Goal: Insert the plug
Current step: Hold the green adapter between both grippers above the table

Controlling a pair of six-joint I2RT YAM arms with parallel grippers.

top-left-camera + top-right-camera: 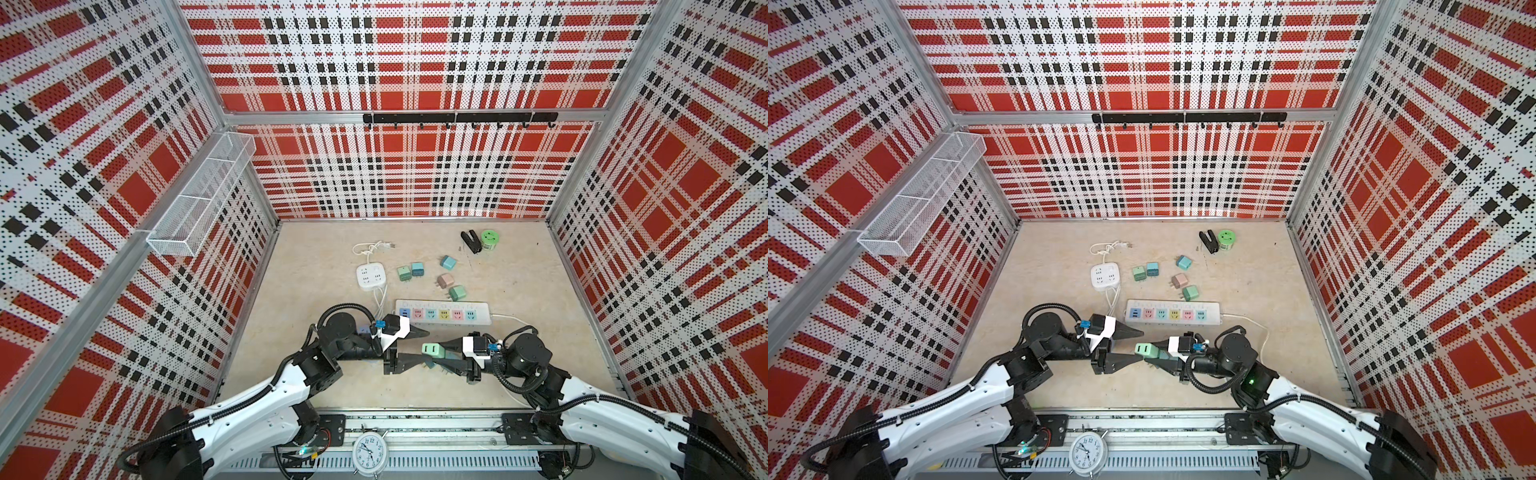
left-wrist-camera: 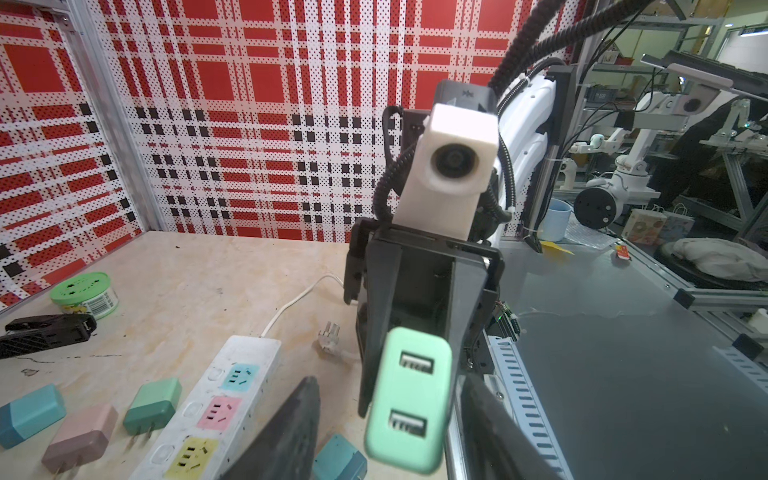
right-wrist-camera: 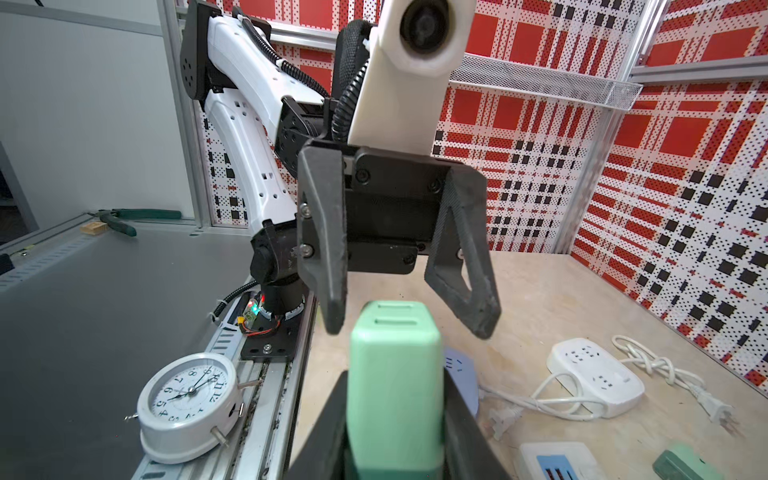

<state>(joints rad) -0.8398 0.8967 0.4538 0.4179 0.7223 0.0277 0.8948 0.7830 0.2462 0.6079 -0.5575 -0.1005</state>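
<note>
Alarm clock (image 1: 370, 454) on the front rail, nearest the viewer; white, face up.

Left claw (image 1: 429, 347): jaws partly open and empty. It hangs above the counter (image 1: 357, 390) and points toward the middle. Its two tips bracket the USB end of the plug (image 1: 433, 350). The right wrist view shows a gap on each side of the plug, but I cannot tell whether the nearer tip brushes it.

Plug: mint green, two USB ports facing the left arm, held clear of the counter between the two arms.

Right claw (image 1: 437, 355): closed tight on the plug's body, with fingers on opposite flanks.

Farther back on the counter:
- At left, a white square socket block (image 1: 370, 276) with its cord coiled behind it.
- Mid-counter, a cluster of loose adapters (image 1: 446, 281) in green, teal and pink.
- Just behind the claws, a white power strip (image 1: 442, 312) with a row of coloured sockets.
</note>
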